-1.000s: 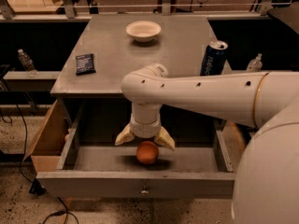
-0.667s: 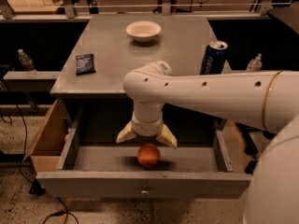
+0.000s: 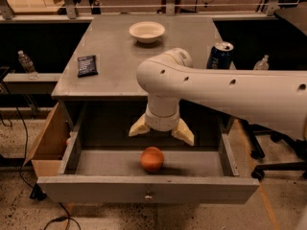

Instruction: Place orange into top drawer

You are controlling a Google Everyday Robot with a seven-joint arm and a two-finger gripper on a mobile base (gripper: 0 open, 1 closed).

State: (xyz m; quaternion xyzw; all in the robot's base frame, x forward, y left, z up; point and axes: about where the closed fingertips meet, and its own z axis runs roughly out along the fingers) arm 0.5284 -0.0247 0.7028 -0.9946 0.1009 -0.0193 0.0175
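Note:
The orange (image 3: 152,159) lies on the floor of the pulled-out top drawer (image 3: 96,188), near its front middle. The drawer is grey, with a small metallic knob (image 3: 148,195) on its flat front panel. My gripper (image 3: 161,133) hangs over the drawer just above and behind the orange, its two cream fingers (image 3: 184,132) spread wide apart and empty. The gripper is clear of the orange. The white arm reaches in from the right.
On the grey cabinet top (image 3: 115,47) stand a white bowl (image 3: 147,31) at the back, a dark packet (image 3: 87,65) at the left and a blue can (image 3: 219,56) at the right. A brown cardboard box (image 3: 46,143) sits left of the drawer. A water bottle (image 3: 27,62) stands far left.
The gripper has risen a little away from the orange, which stays on the drawer floor. The arm has shifted slightly upward.

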